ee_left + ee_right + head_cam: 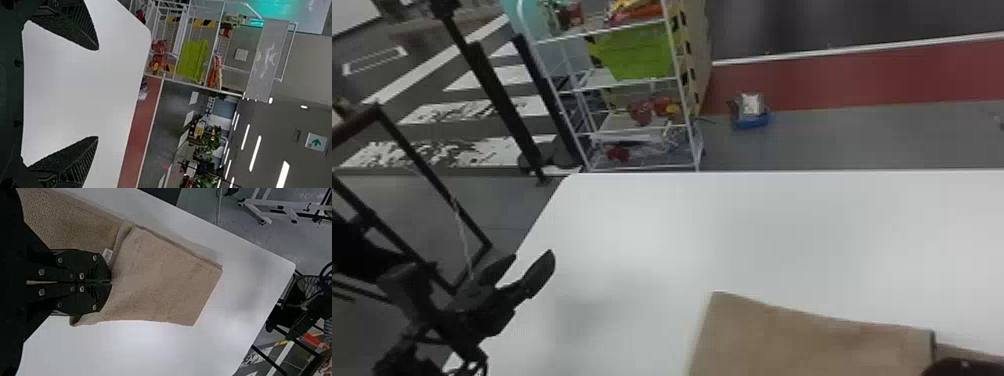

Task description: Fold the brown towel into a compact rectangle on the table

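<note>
The brown towel (812, 340) lies at the lower right of the table in the head view, its left part folded over. My left gripper (524, 270) is at the table's left edge, well away from the cloth; in the left wrist view the same gripper (96, 94) has its fingers wide apart with nothing between them. A dark part of my right gripper (962, 367) shows at the bottom right corner. Seen from the right wrist, the right gripper (109, 282) is closed on the edge of the folded layer of the towel (164, 278), beside a small white tag.
The white table (642, 240) extends beyond the towel. Past its far edge stands a white wire shelf (689, 125) with a green bin (637, 55). A small blue container (751, 117) rests on the floor. Dark metal frames (427, 170) stand left of the table.
</note>
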